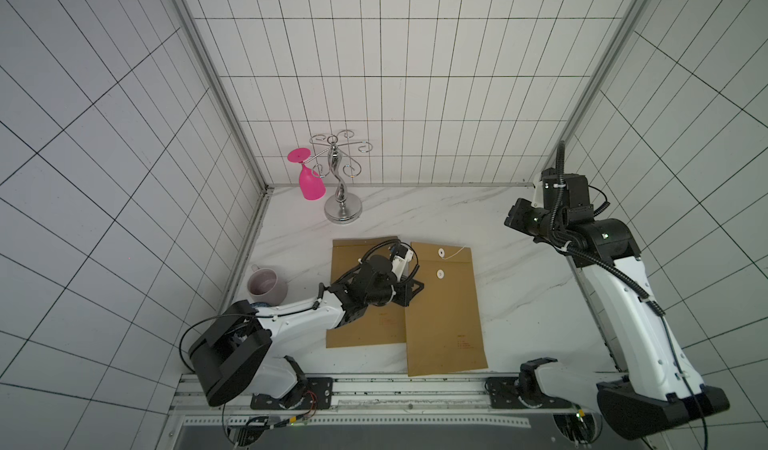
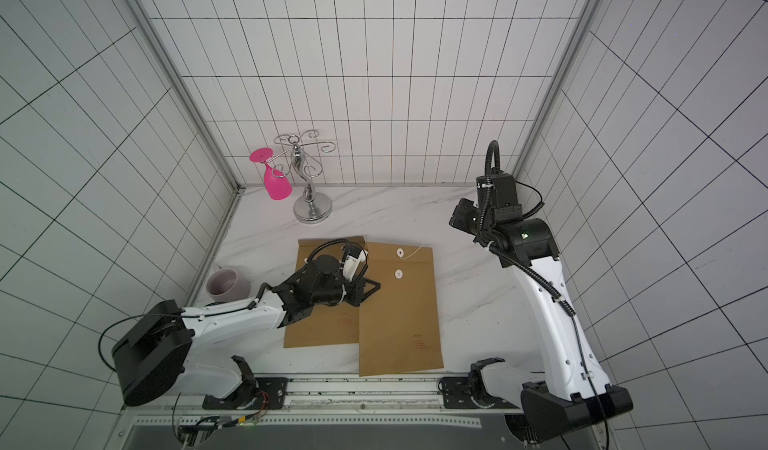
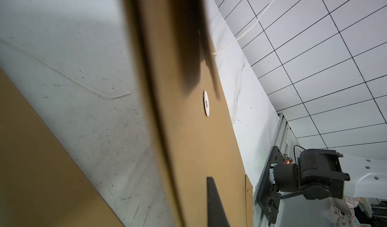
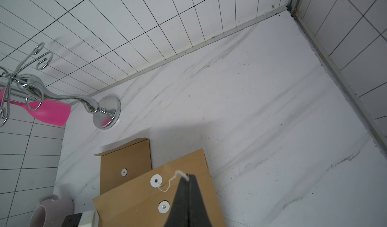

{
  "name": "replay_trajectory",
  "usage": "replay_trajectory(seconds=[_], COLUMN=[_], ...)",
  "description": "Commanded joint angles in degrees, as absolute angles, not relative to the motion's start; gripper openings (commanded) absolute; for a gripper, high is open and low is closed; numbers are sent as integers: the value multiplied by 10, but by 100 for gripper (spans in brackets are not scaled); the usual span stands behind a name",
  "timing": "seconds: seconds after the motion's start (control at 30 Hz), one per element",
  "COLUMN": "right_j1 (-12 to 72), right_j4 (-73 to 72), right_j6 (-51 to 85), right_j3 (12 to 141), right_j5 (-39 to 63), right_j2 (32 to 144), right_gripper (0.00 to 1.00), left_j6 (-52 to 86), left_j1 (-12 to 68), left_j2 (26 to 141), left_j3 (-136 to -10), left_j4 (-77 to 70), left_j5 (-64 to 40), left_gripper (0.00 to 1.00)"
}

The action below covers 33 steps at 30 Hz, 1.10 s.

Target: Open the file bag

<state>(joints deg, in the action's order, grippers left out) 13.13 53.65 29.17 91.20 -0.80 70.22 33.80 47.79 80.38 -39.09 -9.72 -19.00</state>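
Right gripper [image 4: 187, 178] pinches the string [image 4: 167, 189] — pull gently rightward while the closed left gripper [image 1: 417, 289], hold unclear, steadies the file bag [image 1: 449, 315]

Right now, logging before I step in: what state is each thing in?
Right bag: flap down, untied.
String: pinched in right fingers.
Left fingers: shut, at right bag's edge.
Left bag: flap up, untied.
Glass: hanging upside down on rack.
Mug: upright.

Soft, cool, even light filled both top views, where the wall tiles [image 1: 83, 136] bowed toward the edges and the chrome glass rack [image 1: 341, 178] glinted. In the left wrist view the file bag [image 3: 188, 148] had a smeared edge, shadowed toward twelve o'clock. In the right wrist view the right gripper [image 4: 187, 176] blurred at six o'clock.
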Motion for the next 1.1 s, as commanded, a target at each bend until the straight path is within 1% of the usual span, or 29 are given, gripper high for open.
replay_trajectory(seconds=[0.0,0.1,0.23,0.37,0.6,0.7,0.77,0.8,0.83,0.87,0.93,1.0,1.03,1.07], right_j1=[126,116,91,59,31,9,-7,-15,-20,-23,-23,-23,-23,-23], right_j4=[533,538,536,541,527,512,514,522,531,541,550,555,558,559], right_j6=[267,273,281,283,283,287,291,293,293,287,274,262,256,248], right_j3=[963,998,1067,1145,1129,1122,1136,1149,1160,1170,1171,1154,1143,1126], right_j5=[45,83,94,148,176,178,191,198,199,194,167,139,128,121], right_j2=[727,774,834,912,995,1031,1062,1078,1086,1088,1071,1038,1021,999], right_gripper=[0,0,0,0,1,20,35,52,60,65,70,73,76,80], left_j6=[343,356,379,402,413,408,406,405,401,394,384,380,378,377], left_j1=[480,483,485,486,487,487,486,484,483,481,476,470,467,467], left_j2=[824,838,851,867,912,926,936,943,949,958,975,990,995,1001], left_j3=[-403,-405,-406,-415,-460,-472,-477,-482,-489,-501,-518,-530,-531,-533], left_j4=[-123,-131,-153,-171,-172,-155,-148,-141,-134,-122,-95,-89,-93,-97], left_j5=[-205,-200,-197,-194,-188,-178,-173,-172,-171,-171,-170,-180,-187,-192], left_gripper=[0,0,0,0,0,0,0,0,0,0,0,0,0,0])
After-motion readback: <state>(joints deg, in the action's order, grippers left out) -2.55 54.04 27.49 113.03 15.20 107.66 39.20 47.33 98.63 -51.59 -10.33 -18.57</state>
